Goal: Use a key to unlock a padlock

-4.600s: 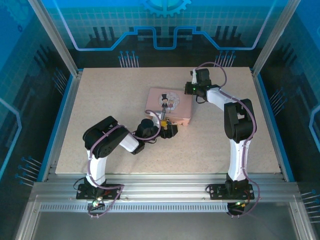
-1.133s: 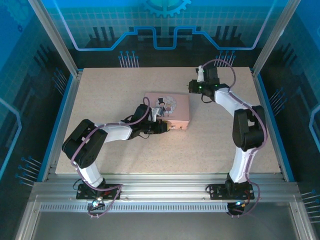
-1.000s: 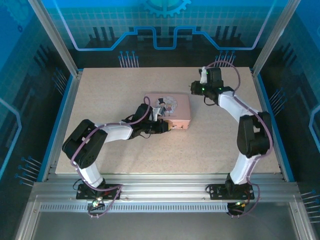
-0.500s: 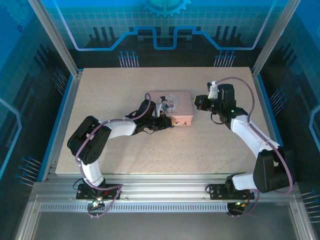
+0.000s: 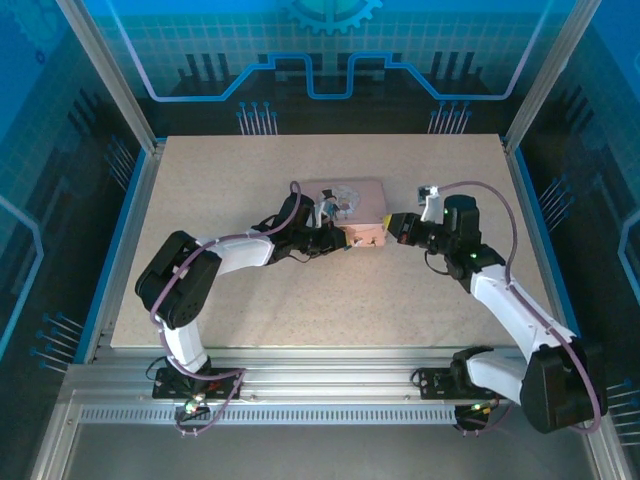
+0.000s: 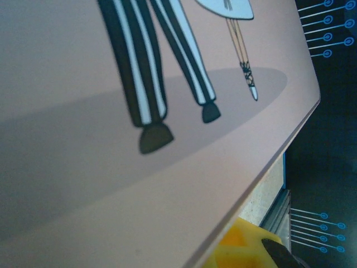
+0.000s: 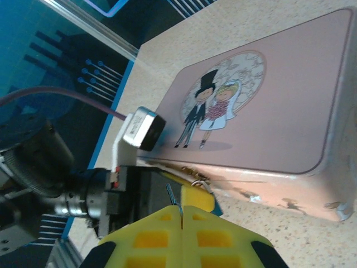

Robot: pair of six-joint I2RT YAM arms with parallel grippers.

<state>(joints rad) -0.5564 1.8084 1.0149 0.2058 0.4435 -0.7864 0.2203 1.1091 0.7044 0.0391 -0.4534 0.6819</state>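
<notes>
Arms meet mid-frame: right gripper (image 7: pixel 181 211) clamped on the thin dark metal key (image 7: pixel 172 196); left gripper (image 5: pixel 337 240) against the pink rectangular cartoon tin (image 5: pixel 368 200), grip unclear.

a: where does the top camera sit?
b: high above and behind the arm bases (image 5: pixel 195 385), looking down on the whole counter (image 5: pixel 250 300) from far off.
a: and the wrist cameras?
b: the left one is pressed almost against the pink tin (image 6: pixel 111 184), skimming low across its top. the right one sits a little back, looking over the right end effector (image 7: pixel 181 215) at the same tin.
a: what's shared?
b: all three catch the top of that tin.
</notes>
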